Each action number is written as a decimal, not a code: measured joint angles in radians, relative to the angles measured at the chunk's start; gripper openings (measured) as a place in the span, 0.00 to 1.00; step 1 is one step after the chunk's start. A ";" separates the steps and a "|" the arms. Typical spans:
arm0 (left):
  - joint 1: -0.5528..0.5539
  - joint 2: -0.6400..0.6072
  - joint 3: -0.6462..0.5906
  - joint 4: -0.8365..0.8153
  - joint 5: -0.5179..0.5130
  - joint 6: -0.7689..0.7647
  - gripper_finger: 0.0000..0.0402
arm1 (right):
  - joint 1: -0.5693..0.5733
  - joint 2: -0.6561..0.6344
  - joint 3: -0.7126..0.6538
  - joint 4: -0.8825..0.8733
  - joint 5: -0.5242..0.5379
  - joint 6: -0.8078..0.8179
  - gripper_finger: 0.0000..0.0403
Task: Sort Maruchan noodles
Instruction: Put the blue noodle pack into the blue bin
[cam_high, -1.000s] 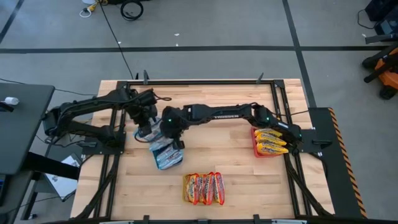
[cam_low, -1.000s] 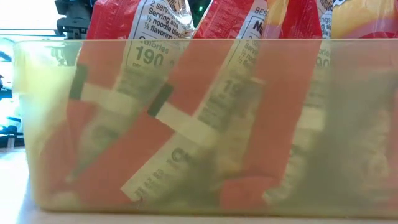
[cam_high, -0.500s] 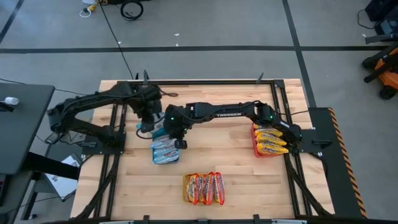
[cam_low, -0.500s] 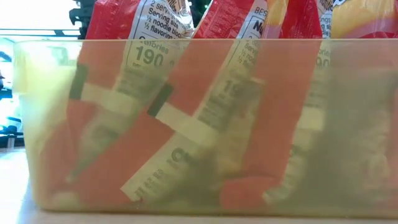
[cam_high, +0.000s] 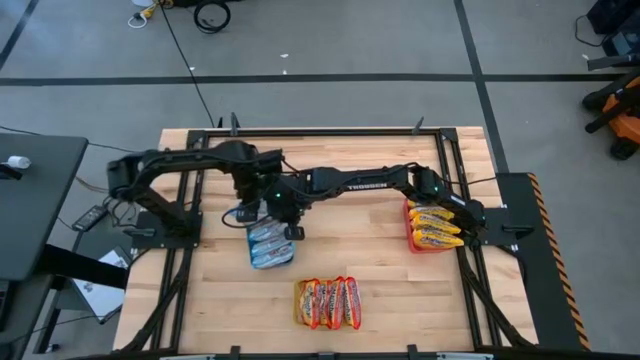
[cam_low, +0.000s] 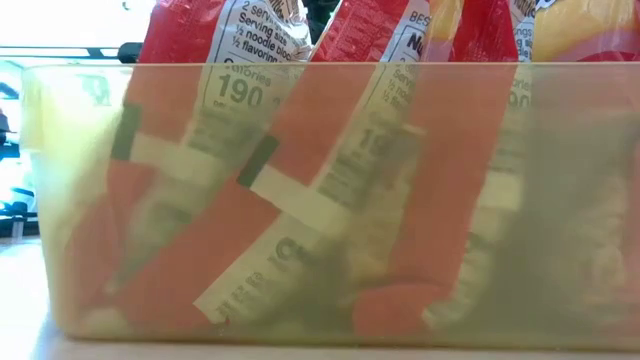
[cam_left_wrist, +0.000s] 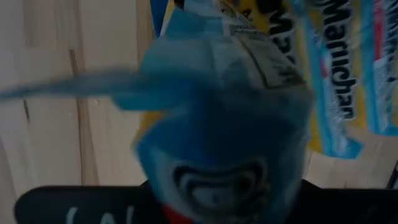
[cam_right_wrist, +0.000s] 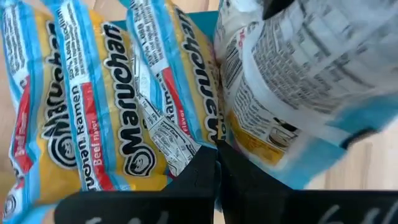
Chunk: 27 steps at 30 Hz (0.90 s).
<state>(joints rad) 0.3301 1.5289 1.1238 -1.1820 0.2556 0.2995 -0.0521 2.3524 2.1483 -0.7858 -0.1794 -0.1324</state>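
Over the middle of the pale wooden slatted table (cam_high: 380, 270), both dark arms are meeting above a blue tray (cam_high: 240, 213) holding silvery-white and blue Maruchan ramen packets (cam_high: 268, 243). The left gripper (cam_high: 247, 200) is hanging at the tray's far edge, and its wrist view is filled by a blurred blue and white plastic ramen packet (cam_left_wrist: 224, 118) pressed right against the camera, apparently pinched between its fingers; the fingers themselves are hidden behind it, so the hold cannot be told for sure. The right gripper (cam_high: 287, 222) is reaching across from the right side, its two dark fingers (cam_right_wrist: 199, 180) lying pressed together with nothing between them, just above the row of blue-edged packets. The left gripper's packet, showing its printed back (cam_right_wrist: 311, 68), is crowding that view and covering part of the row. Well apart, a red tray with yellow-orange packets (cam_high: 434, 228) is sitting by the right arm's base, and a row of red-orange packets (cam_high: 327, 301) in a translucent yellow tub (cam_low: 40, 200) is standing near the table's front edge, blocking almost the whole low view.
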 joint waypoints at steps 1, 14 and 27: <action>0.004 0.007 0.000 -0.007 -0.008 0.000 0.19 | 0.000 0.000 0.000 0.002 0.002 0.000 0.02; 0.026 0.051 -0.004 -0.162 -0.139 -0.075 0.19 | -0.022 0.000 0.000 0.037 0.003 -0.071 0.16; 0.030 0.051 -0.004 -0.100 -0.133 -0.067 0.19 | 0.028 0.000 0.097 0.052 0.003 -0.125 0.40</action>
<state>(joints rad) 0.3604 1.5795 1.1198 -1.2822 0.1229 0.2323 -0.0239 2.3523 2.2452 -0.7337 -0.1764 -0.2575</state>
